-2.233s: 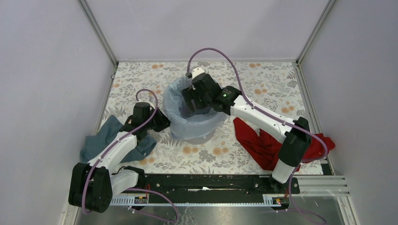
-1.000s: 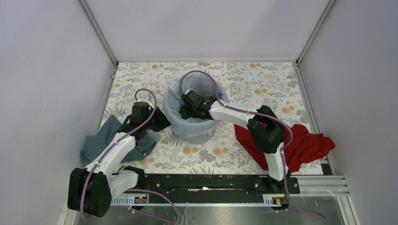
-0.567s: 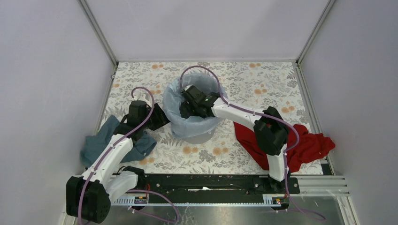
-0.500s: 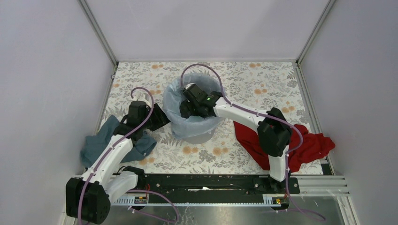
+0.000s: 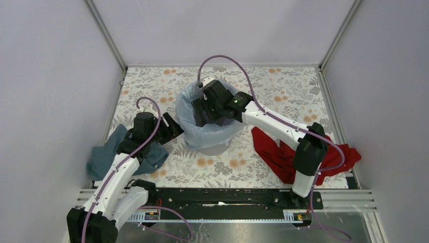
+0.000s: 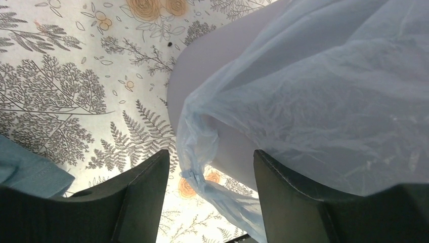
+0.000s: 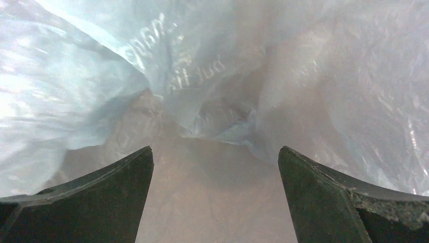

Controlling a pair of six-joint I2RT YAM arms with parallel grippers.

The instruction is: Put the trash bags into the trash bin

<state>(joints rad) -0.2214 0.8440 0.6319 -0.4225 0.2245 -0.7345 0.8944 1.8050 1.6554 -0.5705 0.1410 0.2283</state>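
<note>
Floral counter [image 5: 283,86]: your right claw [image 7: 215,154] gapes inside the trash bag [image 5: 184,109] lining the trash bin [image 5: 215,150]; your left claw [image 6: 210,159], unclenched, straddles its hem.

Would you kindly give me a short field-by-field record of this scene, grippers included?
bin: grey, upright
bag: pale blue, lining the bin, folded over its rim
left gripper: open, beside the bin, loose bag edge between its fingers
right gripper: open, down inside the bag
blue cloth: left of the bin
red cloth: right of the bin
</note>
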